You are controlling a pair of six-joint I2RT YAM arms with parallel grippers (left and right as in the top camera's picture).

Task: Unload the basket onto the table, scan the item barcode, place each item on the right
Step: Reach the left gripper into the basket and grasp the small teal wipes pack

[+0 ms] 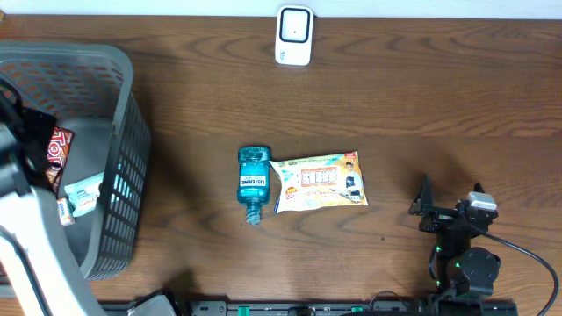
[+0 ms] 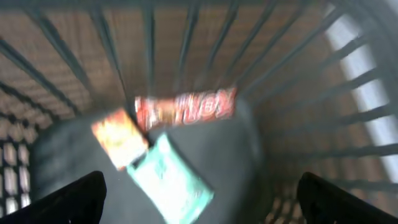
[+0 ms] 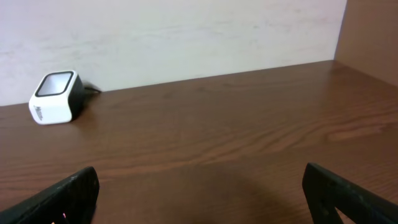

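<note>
– Left fingers (image 2: 68, 199) are closest for us lol: spread wide, gripping nothing, hanging above 3 blurry packets (image 2: 185, 111) in the basket (image 2: 360, 106).
– Yep, we see that too. Right fingers (image 3: 68, 193) are wide apart and empty as well, low over the bench (image 3: 217, 143), facing the scanner (image 3: 56, 96) at the far edge. Mouthwash bottle (image 1: 252, 183) lies on its side mid-bench, just beside the pouch (image 1: 320, 182) on its right, both well apart from the scanner and outside the basket.
</note>
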